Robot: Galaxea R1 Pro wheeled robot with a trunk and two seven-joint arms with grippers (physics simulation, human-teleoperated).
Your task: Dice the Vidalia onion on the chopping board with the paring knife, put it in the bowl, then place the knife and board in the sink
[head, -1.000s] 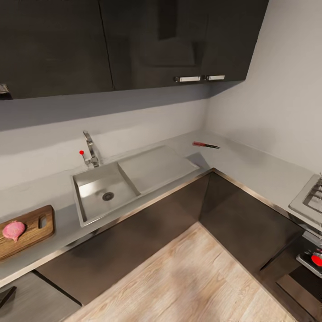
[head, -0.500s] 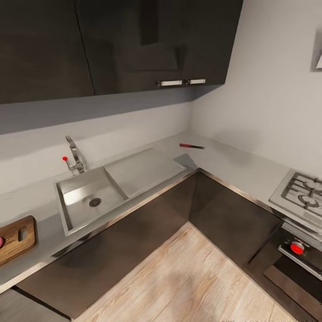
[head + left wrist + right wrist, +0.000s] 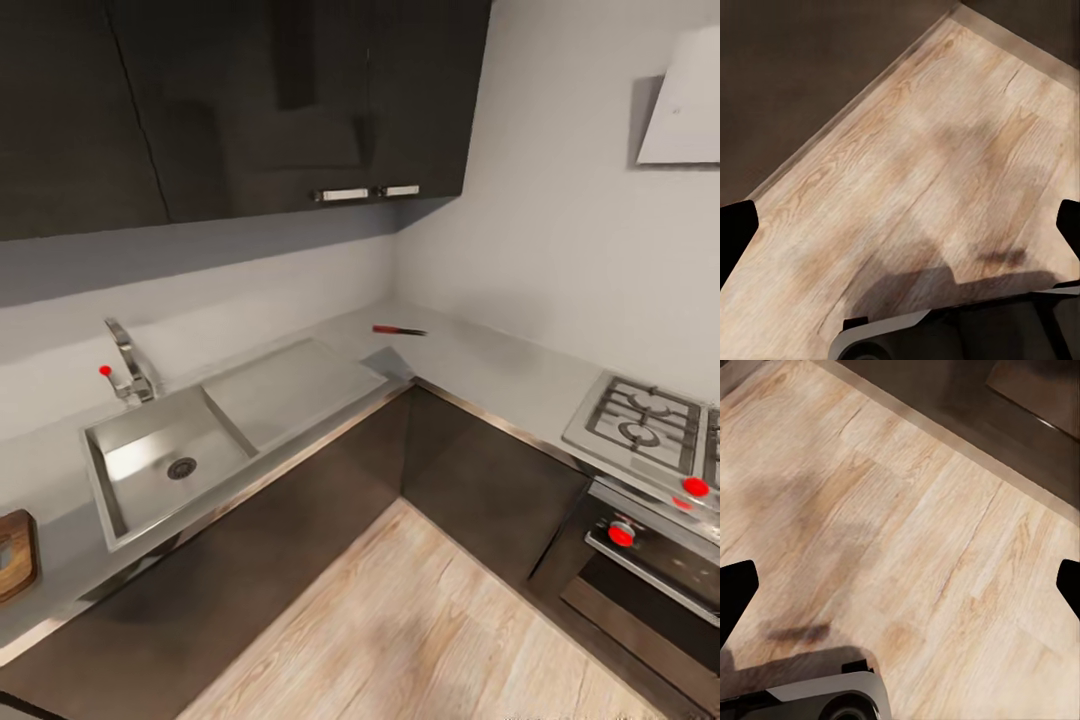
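Head view: the sink (image 3: pixel 165 465) lies empty in the bench (image 3: pixel 480 365); the paring knife (image 3: pixel 398 330) rests near the corner, well apart from the chopping board (image 3: pixel 15 553) at the frame's edge, so it likely must be fetched.

Left wrist view: left tool (image 3: pixel 900 225) spread wide, empty, over the floor (image 3: pixel 915 172).

Right wrist view: right tool (image 3: pixel 900 585) likewise wide, unloaded for transit.

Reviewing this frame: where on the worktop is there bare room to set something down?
Open stretches: the sink's flat drainboard, and the countertop between the paring knife and the stove. Tighter: the strip between the sink and the chopping board.
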